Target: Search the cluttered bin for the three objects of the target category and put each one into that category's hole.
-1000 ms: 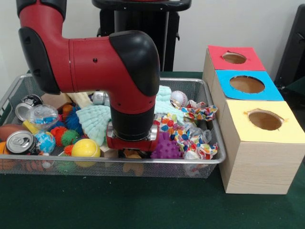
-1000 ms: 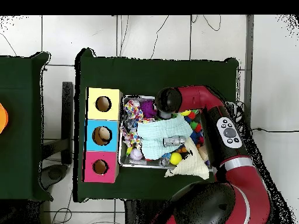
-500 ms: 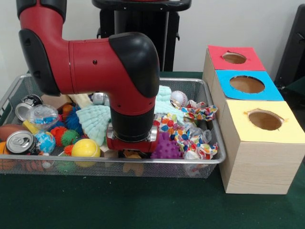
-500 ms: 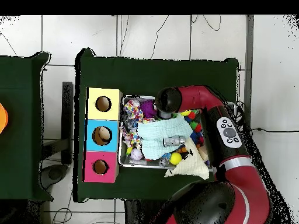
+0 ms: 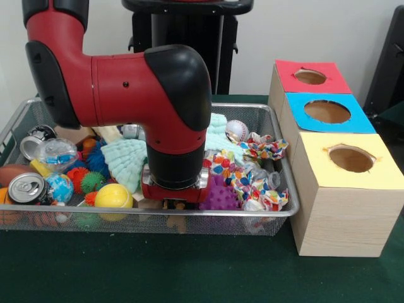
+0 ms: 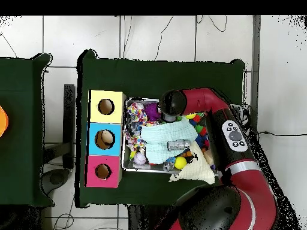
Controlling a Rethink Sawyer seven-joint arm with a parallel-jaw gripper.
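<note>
My gripper [image 5: 175, 209] is down inside the wire-mesh bin [image 5: 278, 213], close behind the front rim. The red and black wrist [image 5: 175, 170] and the mesh hide most of it, and the overhead view shows only the wrist [image 6: 171, 105] over the bin. Right beside the gripper lies a purple spiky ball [image 5: 221, 196], and a yellow ball [image 5: 113, 196] lies on its other side. Three boxes stand next to the bin, each with a round hole: yellow [image 5: 351, 158], blue [image 5: 327, 111] and red [image 5: 310, 76].
The bin is crowded: a soda can [image 5: 26, 188], a globe ball [image 5: 61, 187], a mint cloth [image 5: 126, 161], a dotted colourful cloth [image 5: 252, 180], a baseball [image 5: 237, 130] and small spiky balls [image 5: 91, 182]. A cream cloth [image 6: 195, 171] hangs over the bin's edge.
The wrist has stayed where it was in the bin. The objects around it lie as before.
</note>
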